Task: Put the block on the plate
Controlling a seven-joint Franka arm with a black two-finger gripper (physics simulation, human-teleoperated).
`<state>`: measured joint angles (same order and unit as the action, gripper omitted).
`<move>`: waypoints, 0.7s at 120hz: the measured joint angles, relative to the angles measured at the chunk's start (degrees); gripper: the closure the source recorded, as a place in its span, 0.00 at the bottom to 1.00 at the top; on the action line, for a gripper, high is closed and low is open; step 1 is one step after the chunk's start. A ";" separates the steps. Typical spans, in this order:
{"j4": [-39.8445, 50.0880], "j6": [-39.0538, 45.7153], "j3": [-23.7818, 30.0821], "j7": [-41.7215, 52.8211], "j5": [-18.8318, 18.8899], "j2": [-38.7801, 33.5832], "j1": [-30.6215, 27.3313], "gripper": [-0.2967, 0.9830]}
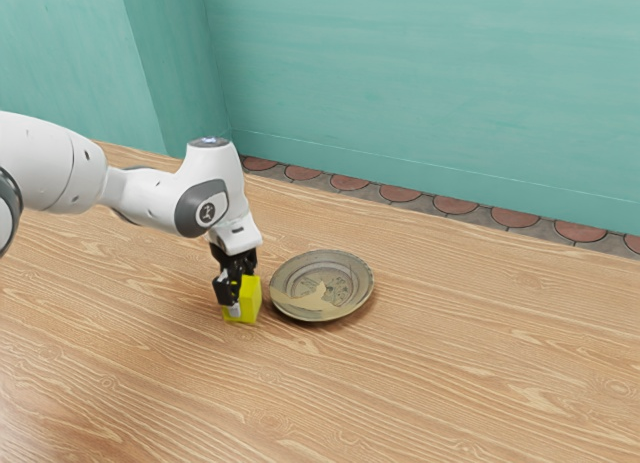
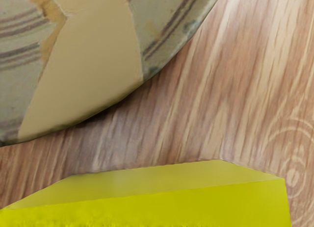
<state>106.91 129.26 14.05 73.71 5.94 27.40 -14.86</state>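
At the exterior view's left, the white arm (image 1: 150,195) comes in above the wooden table (image 1: 450,373) and bends downward to the black gripper (image 1: 236,293). The gripper points down, and its lower end is against the yellow block (image 1: 250,299). I cannot tell if the gripper is apart, together, or clamped on the block, because the contact on the farther side is hidden.

The block is directly at the gripper's lower end, with its main visible part toward the exterior view's right. It seems a little taller than wide there, with its longer direction near to upright. If its bottom touches the table or is slightly lifted, I cannot say. In the wrist view, the block is very close to the hand, and a strip of bare wood separates it from the plate.

Next to the right comes the round plate (image 1: 321,285), just beside the block but not touching it. This is the relation on which the coming move depends: the block is at the gripper and beside the plate, so the path is short and goes toward the exterior view's right. In my judgement, the block needs a secure hold and enough height to pass over the rim; too low, it could push the plate away.
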 joint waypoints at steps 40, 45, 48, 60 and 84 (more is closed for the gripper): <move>0.25 -0.14 0.03 -0.90 0.25 -4.55 0.33 0.44; 0.40 -0.23 0.06 -1.05 0.26 -5.66 0.92 0.44; 0.48 -0.27 0.07 -1.15 0.26 -6.40 1.48 0.44; 0.73 -0.42 0.53 -1.61 0.26 -8.23 3.36 0.43; 0.21 -0.26 4.90 -2.52 0.24 -7.85 3.54 0.44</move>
<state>107.12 129.00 18.95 71.20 6.18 19.55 -11.33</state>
